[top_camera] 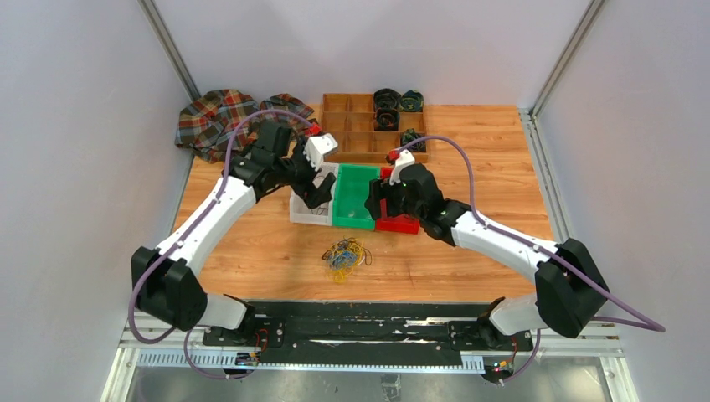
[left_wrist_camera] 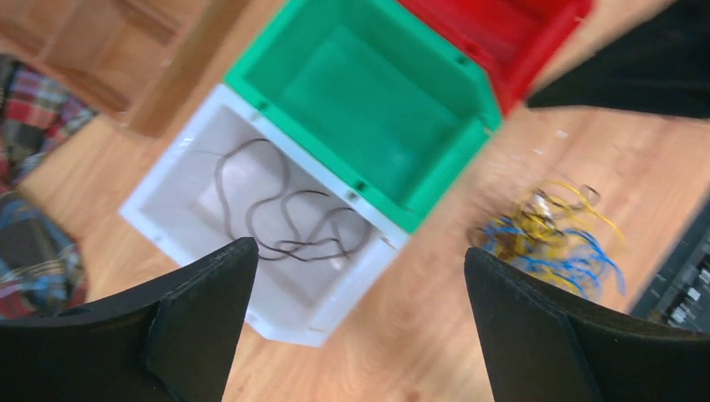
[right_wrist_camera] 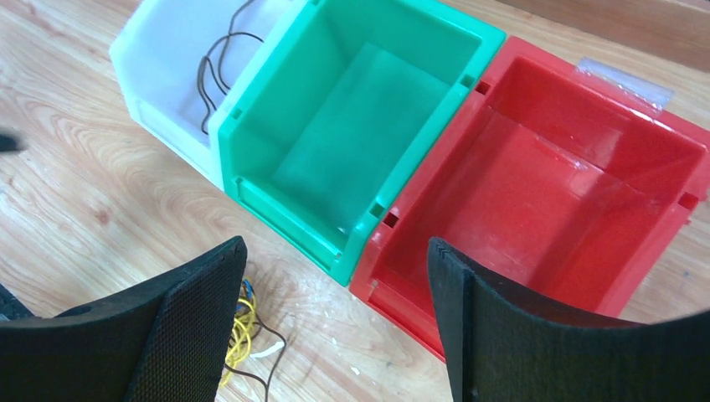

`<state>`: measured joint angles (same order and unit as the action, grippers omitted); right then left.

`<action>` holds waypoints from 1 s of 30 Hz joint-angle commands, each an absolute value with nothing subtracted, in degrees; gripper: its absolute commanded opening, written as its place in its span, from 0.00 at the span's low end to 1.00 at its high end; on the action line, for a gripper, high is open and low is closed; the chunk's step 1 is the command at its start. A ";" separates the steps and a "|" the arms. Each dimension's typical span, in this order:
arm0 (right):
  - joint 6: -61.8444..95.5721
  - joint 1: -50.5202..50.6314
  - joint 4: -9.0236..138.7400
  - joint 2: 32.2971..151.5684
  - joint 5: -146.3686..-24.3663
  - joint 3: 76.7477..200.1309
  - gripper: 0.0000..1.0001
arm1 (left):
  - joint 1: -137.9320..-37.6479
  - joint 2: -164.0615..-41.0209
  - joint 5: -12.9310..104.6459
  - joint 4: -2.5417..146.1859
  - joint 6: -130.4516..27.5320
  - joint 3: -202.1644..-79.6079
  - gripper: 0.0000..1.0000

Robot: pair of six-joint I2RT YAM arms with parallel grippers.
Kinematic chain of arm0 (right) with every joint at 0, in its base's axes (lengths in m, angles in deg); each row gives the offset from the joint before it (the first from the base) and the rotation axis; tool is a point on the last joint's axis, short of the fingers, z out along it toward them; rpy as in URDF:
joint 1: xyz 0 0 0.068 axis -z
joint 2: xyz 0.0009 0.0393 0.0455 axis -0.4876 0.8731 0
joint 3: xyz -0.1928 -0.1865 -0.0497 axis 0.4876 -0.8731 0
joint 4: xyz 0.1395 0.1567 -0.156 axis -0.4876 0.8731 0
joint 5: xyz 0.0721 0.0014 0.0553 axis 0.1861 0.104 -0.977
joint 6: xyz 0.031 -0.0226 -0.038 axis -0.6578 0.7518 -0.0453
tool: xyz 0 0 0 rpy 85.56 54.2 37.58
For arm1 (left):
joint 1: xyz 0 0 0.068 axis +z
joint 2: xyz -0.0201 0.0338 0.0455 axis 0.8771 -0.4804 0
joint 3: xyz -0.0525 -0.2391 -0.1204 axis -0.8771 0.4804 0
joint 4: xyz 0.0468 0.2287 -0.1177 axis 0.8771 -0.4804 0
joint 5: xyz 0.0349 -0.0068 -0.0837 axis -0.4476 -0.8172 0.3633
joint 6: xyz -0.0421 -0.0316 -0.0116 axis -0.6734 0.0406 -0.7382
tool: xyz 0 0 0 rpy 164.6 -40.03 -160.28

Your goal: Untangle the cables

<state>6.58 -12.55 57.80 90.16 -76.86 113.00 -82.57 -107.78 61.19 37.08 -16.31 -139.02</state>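
The left arm reaches forward, elbow bent, its left pincer [left_wrist_camera: 360,251] released and spread wide above the white bin [left_wrist_camera: 172,197], which holds a loose dark cord [left_wrist_camera: 285,222]. The cables [top_camera: 345,255] lie on the table nearer the robot base than both pincers, between them. The right arm bends inward, its right pincer [right_wrist_camera: 335,243] likewise spread and empty above the red bin [right_wrist_camera: 586,167].

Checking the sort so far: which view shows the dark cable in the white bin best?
Left wrist: the dark cable lies in full loops inside the white bin. Right wrist catches only part of it at the frame's top edge. Top external: barely a trace, left gripper overhanging the bin.
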 commanded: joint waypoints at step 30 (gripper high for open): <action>6.25 -17.03 63.73 79.37 -72.99 106.53 0.74 | -90.82 -111.61 76.10 34.39 -8.59 -124.02 0.24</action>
<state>6.77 -15.88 66.50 81.59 -73.23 108.02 -90.37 -112.13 74.61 33.08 -9.31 -122.04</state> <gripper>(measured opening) 0.771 0.359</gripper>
